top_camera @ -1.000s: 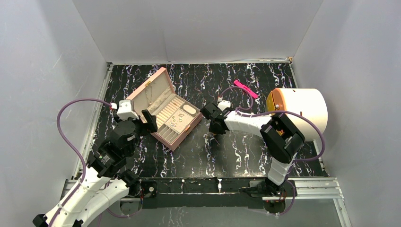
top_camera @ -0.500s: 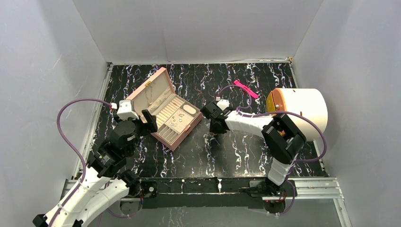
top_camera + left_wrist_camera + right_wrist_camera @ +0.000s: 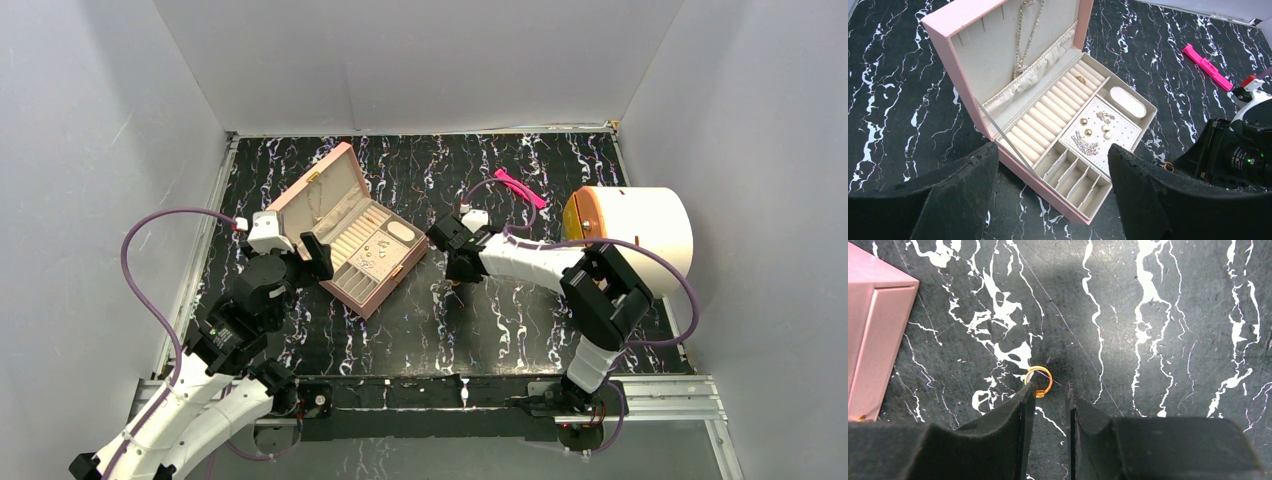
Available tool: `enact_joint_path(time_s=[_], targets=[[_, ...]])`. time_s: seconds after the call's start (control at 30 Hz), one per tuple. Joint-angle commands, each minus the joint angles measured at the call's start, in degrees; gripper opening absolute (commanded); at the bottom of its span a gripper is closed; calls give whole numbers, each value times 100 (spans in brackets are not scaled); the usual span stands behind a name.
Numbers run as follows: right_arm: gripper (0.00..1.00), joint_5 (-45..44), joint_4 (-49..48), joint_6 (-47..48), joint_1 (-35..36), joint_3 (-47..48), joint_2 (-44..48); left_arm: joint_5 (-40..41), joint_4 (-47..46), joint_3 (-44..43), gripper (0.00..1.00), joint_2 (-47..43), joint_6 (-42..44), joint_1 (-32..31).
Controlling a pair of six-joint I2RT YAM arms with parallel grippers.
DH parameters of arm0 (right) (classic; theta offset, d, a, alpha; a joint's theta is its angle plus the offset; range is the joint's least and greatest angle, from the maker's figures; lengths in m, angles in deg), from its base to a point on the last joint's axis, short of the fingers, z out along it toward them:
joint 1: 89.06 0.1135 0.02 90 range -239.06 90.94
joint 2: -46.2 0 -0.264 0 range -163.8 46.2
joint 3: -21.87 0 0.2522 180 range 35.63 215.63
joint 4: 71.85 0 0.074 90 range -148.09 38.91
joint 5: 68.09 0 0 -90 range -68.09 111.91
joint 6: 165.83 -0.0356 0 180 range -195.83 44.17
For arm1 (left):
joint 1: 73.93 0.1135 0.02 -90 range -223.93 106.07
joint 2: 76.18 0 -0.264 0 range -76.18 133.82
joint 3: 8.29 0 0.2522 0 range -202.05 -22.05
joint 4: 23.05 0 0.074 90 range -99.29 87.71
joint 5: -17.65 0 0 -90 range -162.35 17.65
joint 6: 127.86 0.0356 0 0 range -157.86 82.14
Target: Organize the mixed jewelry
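Our right pincer (image 3: 1050, 390) stands narrowly apart, clamped on nothing; the gold ring (image 3: 1038, 381) lies flat on the desk (image 3: 1173, 315) at its tip, touching one finger (image 3: 1018, 412) rather than sitting in the gap; we judge that closing from here would pinch air or flick the thin, off-centre ring away across the marble; the right arm (image 3: 520, 258) stretches inward with its wrist pitched steeply down, near the open pink jewelry box (image 3: 1043, 192); our left pincer (image 3: 1052, 155) hangs wide apart over that box, where studs (image 3: 1088, 132) and another ring (image 3: 1081, 79) already sit.
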Motion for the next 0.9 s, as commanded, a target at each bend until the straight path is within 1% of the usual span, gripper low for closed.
enact_joint_path(time_s=[0.0,0.4,0.5,0.63,0.73,0.8,0.87], targets=[[37,-84,130,-189,-4,137,-117,35,-105,-23,77,31,52,43],[37,189,-47,-77,-10,195,-387,35,-105,-32,77,72,63,43],[36,339,-137,76,-8,183,-390,34,-101,-32,77,81,63,43],[30,755,-334,777,-8,119,-338,35,-105,-32,77,86,70,43],[21,1077,-412,1398,-8,46,-312,26,-102,-30,77,84,69,43],[17,1233,-425,1771,-8,-4,-287,25,-100,-32,77,89,71,43],[15,1382,-450,2082,-8,-30,-248,25,-104,-40,77,86,72,43]])
